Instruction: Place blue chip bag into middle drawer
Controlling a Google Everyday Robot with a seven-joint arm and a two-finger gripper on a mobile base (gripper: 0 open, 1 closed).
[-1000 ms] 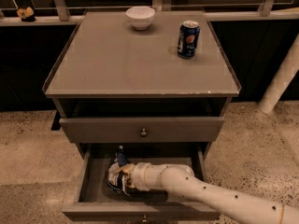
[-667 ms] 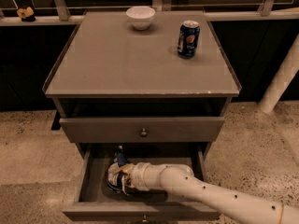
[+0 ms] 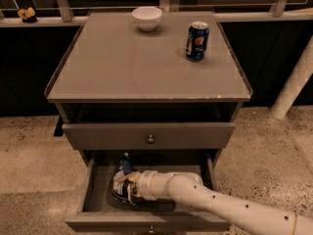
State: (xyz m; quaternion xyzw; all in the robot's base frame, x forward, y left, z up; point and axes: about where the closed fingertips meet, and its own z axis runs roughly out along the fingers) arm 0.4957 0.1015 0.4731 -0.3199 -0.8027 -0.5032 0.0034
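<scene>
The middle drawer (image 3: 93, 218) of the grey cabinet stands pulled open at the bottom of the camera view. Inside it, left of centre, sits the blue chip bag (image 3: 121, 184), crinkled dark blue with white patches, one blue corner sticking up. My white arm reaches in from the lower right, and the gripper (image 3: 131, 186) is pressed right up against the bag, low inside the drawer. The bag and the wrist hide most of the gripper.
The closed knobbed drawer front (image 3: 149, 135) sits just above the open drawer. A blue soda can (image 3: 197, 41) and a white bowl (image 3: 147, 18) stand on the cabinet top (image 3: 122, 67). A white post (image 3: 293, 82) leans at the right, over speckled floor.
</scene>
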